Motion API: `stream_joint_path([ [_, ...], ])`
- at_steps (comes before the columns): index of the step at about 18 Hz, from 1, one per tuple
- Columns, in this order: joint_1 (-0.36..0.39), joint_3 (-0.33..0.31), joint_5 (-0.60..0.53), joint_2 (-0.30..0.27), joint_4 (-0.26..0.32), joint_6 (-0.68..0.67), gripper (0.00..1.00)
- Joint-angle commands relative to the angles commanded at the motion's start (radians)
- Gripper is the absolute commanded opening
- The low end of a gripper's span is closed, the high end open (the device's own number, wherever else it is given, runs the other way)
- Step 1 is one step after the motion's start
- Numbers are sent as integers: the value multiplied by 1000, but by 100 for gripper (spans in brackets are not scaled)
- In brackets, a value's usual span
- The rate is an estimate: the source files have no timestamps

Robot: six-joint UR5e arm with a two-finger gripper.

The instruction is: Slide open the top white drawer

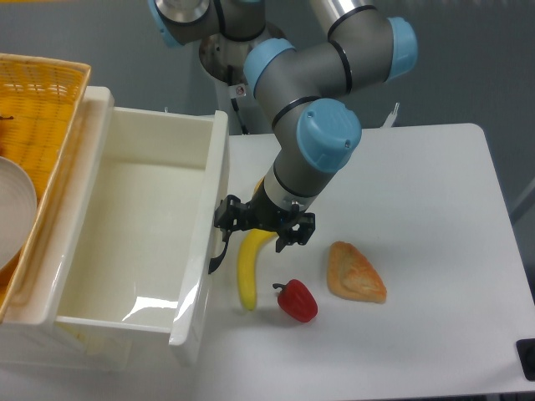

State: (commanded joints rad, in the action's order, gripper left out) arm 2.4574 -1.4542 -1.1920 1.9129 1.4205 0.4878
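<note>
At frame centre, the gripper (224, 237) has its open fingers at the black handle (219, 255) of the pulled-out drawer (134, 225), above a banana (247, 267).

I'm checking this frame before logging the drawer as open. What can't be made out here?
- Gripper: its fingers are dark against the black handle of the top white drawer; they are open and do not grip it.
- Lower drawer: hidden beneath the open top one.
- Basket and the white dish in it: cut off by the left edge.
- Banana: its upper end is covered by the gripper.
</note>
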Motion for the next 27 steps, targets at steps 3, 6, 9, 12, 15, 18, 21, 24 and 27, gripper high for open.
stream_joint_path([
  [3,8,11,-1,-5,-8,6,100],
  [6,18,21,-5,-11,-41,9,100],
  [9,22,18,-63,-12,-106,9,100],
  [12,23,15,-149,-6,-153,46,100],
  [15,25,9,-192,0,-166,158,100],
  [18,40,9,-247,17,-182,212,100],
  [21,83,8,-323,46,-190,241,100],
  [24,123,15,-339,83,-184,403,100],
  [27,144,20,-362,110,-186,523,100],
])
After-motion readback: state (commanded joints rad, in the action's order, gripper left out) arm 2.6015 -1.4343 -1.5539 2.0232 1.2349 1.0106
